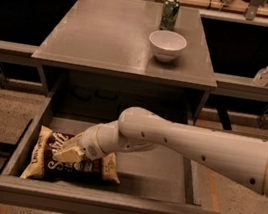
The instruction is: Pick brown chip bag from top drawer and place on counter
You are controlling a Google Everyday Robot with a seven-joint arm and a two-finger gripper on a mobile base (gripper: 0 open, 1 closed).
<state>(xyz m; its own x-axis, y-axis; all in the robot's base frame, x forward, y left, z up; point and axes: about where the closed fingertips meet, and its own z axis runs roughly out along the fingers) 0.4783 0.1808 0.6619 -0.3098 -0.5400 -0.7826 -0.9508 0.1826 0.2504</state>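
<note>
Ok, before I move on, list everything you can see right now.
counter: one, grey, centre of view
top drawer: one, grey, pulled open below the counter
brown chip bag: one, dark brown with pale yellow ends, lying in the drawer's left part
white bowl: one, white, on the counter's right side
can: one, green, on the counter behind the bowl
bottle: one, clear, on the ledge right of the counter
arm: one, white, reaching from the right into the drawer
pincer: one, pale, at the chip bag, over its middle
</note>
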